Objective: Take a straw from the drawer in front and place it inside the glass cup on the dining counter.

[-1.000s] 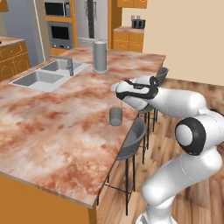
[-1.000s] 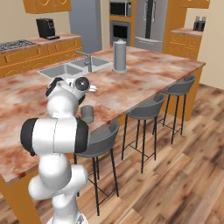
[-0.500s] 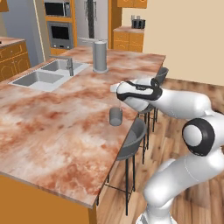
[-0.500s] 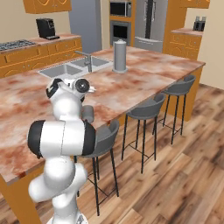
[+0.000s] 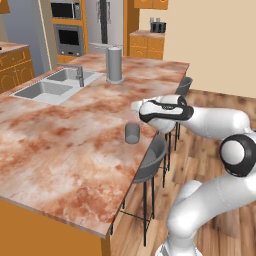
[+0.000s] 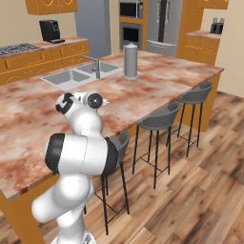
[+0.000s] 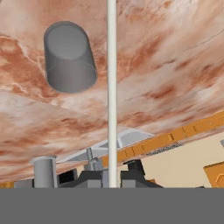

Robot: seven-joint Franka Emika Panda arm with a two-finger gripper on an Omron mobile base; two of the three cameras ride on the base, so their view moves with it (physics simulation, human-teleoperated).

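My gripper point(image 7: 112, 180) is shut on the straw point(image 7: 111, 87), a thin pale stick that runs straight out from between the dark fingertips point(image 7: 93, 178). The glass cup point(image 7: 70, 57), a small translucent grey tumbler, stands upright on the marbled dining counter point(image 7: 175, 52), just to one side of the straw and apart from it. In the left base view my gripper point(image 5: 139, 106) hovers a little above and right of the glass cup point(image 5: 132, 133), near the dining counter's point(image 5: 60, 145) stool-side edge. The drawer is out of view.
A tall opaque grey cylinder point(image 5: 114, 64) stands at the far end of the counter beside the sink point(image 5: 50, 86) and its faucet point(image 5: 80, 75). Grey stools point(image 5: 152, 162) line the counter's edge below my arm. Wood floor lies to the right.
The hand has stayed by the cup with the straw still gripped, sinking only slightly. My arm's elbow has shifted a little to the right.
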